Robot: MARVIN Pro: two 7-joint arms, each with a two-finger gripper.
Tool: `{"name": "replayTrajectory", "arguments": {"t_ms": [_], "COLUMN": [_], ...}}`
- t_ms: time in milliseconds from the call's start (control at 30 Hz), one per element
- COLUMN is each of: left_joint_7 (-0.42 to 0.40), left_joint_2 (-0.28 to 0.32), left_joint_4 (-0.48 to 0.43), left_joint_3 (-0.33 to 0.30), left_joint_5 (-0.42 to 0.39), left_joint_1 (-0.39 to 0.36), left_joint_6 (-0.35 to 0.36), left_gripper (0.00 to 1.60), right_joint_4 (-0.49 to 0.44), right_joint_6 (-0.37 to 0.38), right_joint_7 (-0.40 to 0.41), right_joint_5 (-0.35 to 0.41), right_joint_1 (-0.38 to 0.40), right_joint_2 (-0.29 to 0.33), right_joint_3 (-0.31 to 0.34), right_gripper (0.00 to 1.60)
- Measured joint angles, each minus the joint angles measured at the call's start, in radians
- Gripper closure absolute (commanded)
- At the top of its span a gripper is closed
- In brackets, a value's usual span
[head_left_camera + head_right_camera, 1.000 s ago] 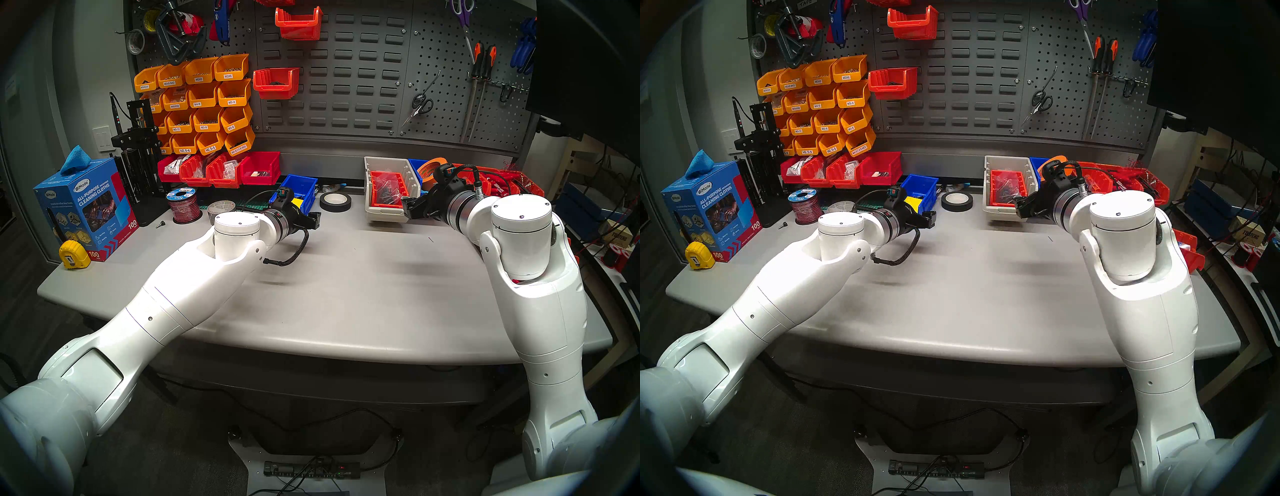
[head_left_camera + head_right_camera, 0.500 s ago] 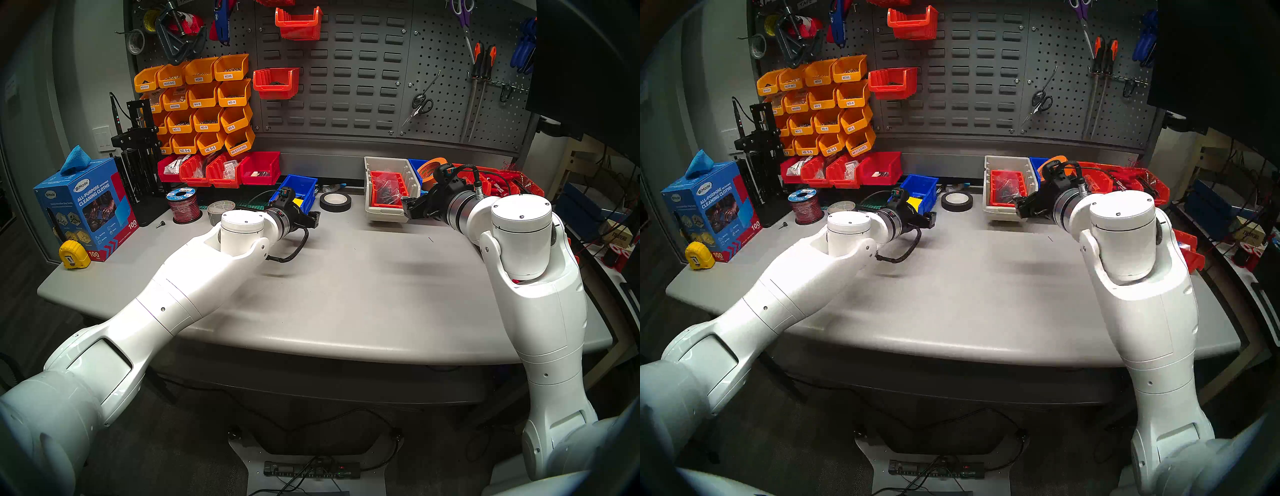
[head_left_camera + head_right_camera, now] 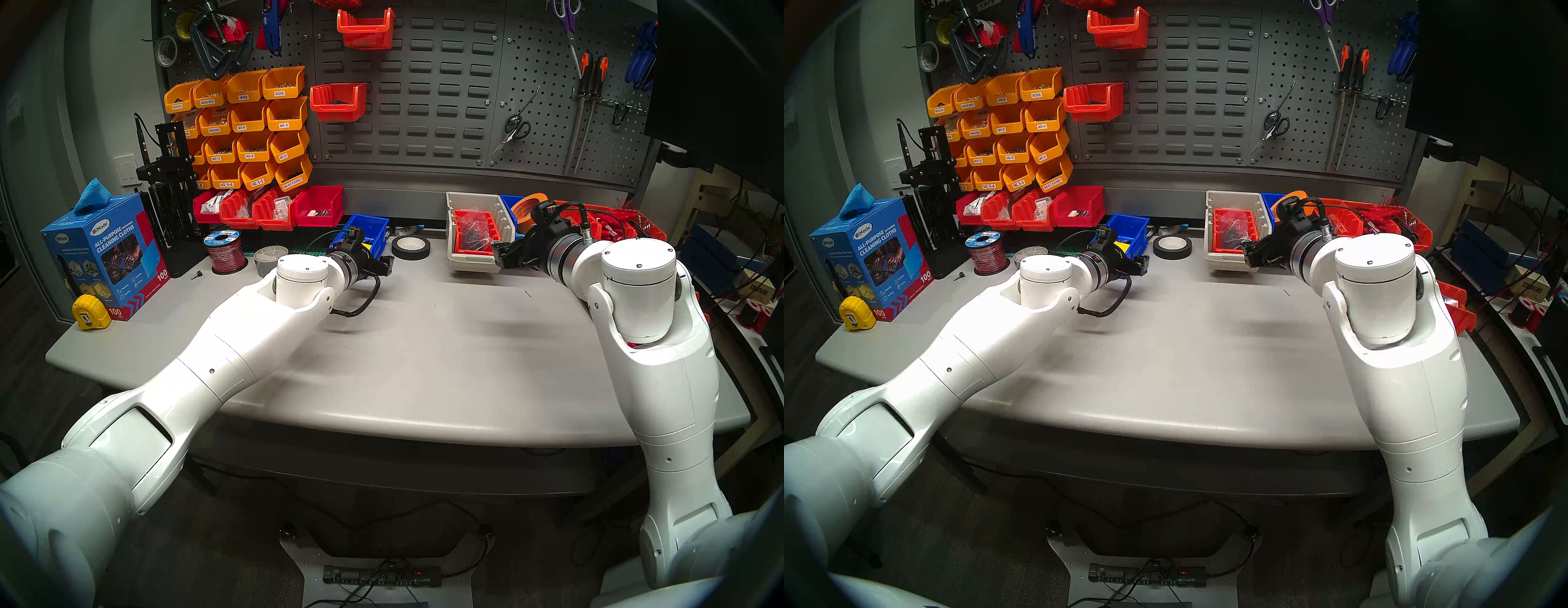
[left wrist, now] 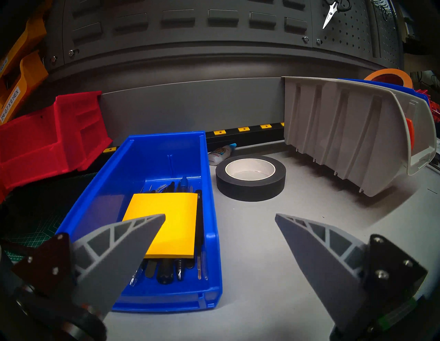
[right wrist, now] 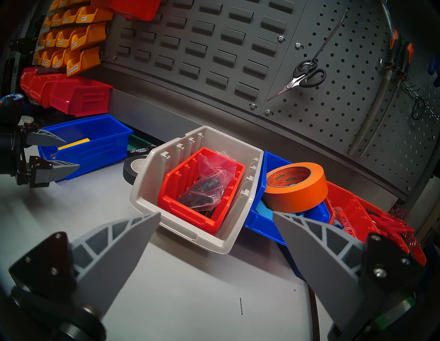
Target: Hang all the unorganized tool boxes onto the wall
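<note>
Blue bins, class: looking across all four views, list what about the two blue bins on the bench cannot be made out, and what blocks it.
- Left blue bin: in the left wrist view the yellow pad covers most of the tools beneath; in the head views the left pincer hides its front.
- Right blue bin: in the right wrist view the orange tape roll covers its contents; the beige bin hides its left wall.

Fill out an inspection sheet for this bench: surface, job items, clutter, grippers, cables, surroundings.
Surface: grey table, front bare.
Job's things: blue bin with yellow pad and tools; beige bin holding a red bin; second blue bin under orange tape; red bins already on the louvre panel.
Clutter: black tape roll, wire spool.
Grippers: left gripper open at the blue bin's front; right gripper open before the beige bin.
Cables: braided wrist cable.
Surroundings: scissors on pegboard.
</note>
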Motion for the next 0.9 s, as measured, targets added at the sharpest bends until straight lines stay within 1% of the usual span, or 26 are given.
{"name": "replayTrajectory", "arguments": {"t_ms": [733, 767, 800, 833, 900], "left_joint_7": [-0.046, -0.047, -0.050, -0.052, -0.055], "left_joint_2": [-0.086, -0.088, -0.091, -0.094, -0.098], "left_joint_4": [0.155, 0.159, 0.164, 0.168, 0.174], "left_joint_3": [0.005, 0.005, 0.005, 0.005, 0.004], "left_joint_5": [0.050, 0.051, 0.052, 0.053, 0.054], "left_joint_1": [-0.059, -0.060, -0.062, -0.063, -0.065], "left_joint_6": [-0.058, -0.059, -0.061, -0.062, -0.064], "left_gripper": [0.00, 0.21, 0.94, 1.60, 1.60], "right_joint_4": [0.000, 0.000, 0.000, 0.000, 0.000], "right_joint_6": [0.000, 0.000, 0.000, 0.000, 0.000], "right_joint_7": [0.000, 0.000, 0.000, 0.000, 0.000], "right_joint_5": [0.000, 0.000, 0.000, 0.000, 0.000], "right_joint_1": [0.000, 0.000, 0.000, 0.000, 0.000], "right_joint_2": [0.000, 0.000, 0.000, 0.000, 0.000], "right_joint_3": [0.000, 0.000, 0.000, 0.000, 0.000], "right_gripper": [0.00, 0.00, 0.00, 0.00, 0.00]}}
